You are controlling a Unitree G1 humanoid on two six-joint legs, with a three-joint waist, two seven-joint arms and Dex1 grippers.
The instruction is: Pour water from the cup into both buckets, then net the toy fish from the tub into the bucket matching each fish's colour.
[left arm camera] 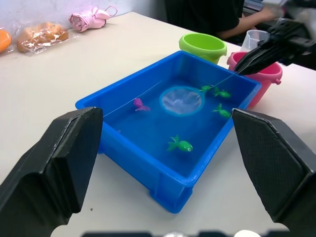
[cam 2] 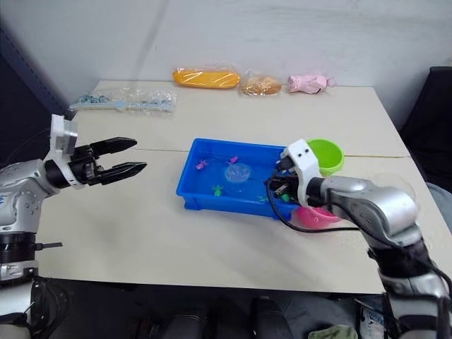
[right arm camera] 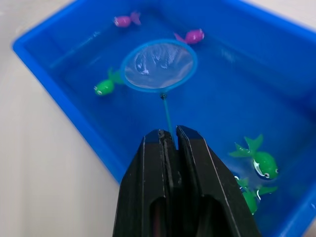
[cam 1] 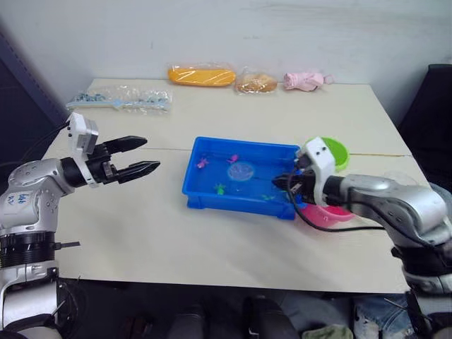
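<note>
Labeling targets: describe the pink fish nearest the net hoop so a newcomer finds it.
Start at the blue tub mid-table, then the round net inside it. The fish lies just beyond the hoop's rim; it is pink, unlike the green fish on the hoop's other side.

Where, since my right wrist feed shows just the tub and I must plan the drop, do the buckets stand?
Observer: Both are beside the tub at its right end, the green bucket by the far corner and the pink bucket by the near corner.
Operator: And the left gripper?
Observer: The left gripper hovers above the table to the left of the tub, jaws open, holding nothing.
Operator: Where's the cup?
Observer: The cup stands to the right of the buckets.
</note>
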